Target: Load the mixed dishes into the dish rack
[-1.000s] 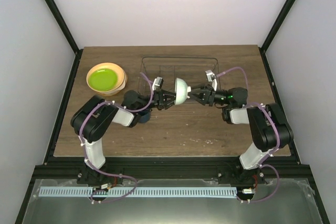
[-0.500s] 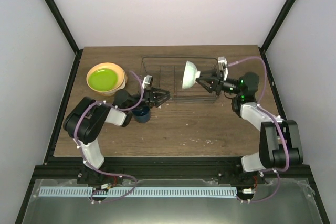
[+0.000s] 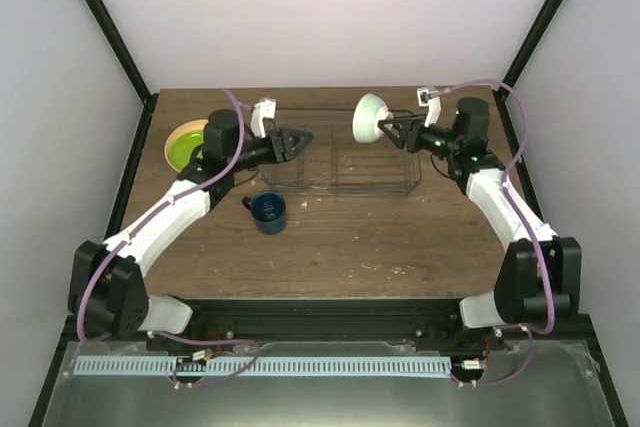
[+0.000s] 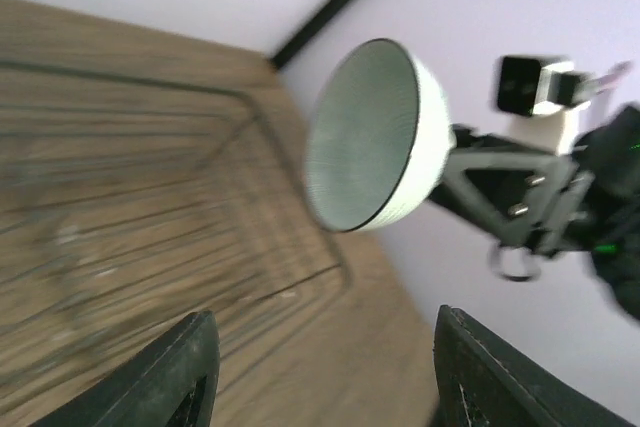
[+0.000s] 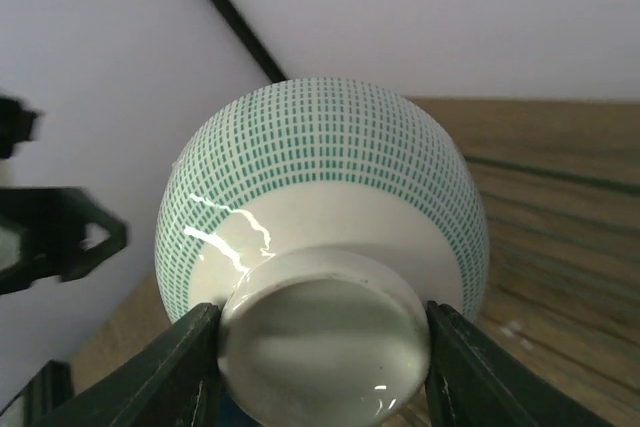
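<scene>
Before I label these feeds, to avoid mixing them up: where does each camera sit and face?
Top: above and behind the left arm and right arm, looking down on them, the table and dish rack.
Left wrist: on the left arm, facing across the rack into the bowl's mouth; its open jaws at the bottom.
Right wrist: facing the bowl's foot, clamped between its jaws.
Shared: the bowl in all three.

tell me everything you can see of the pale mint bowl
The pale mint bowl looks like glossy ceramic, white with rows of small green dashes outside, fine lines inside, a dark rim and a plain round foot. The right gripper clamps that foot, holding it on its side over the dish rack, mouth facing the left gripper.
</scene>
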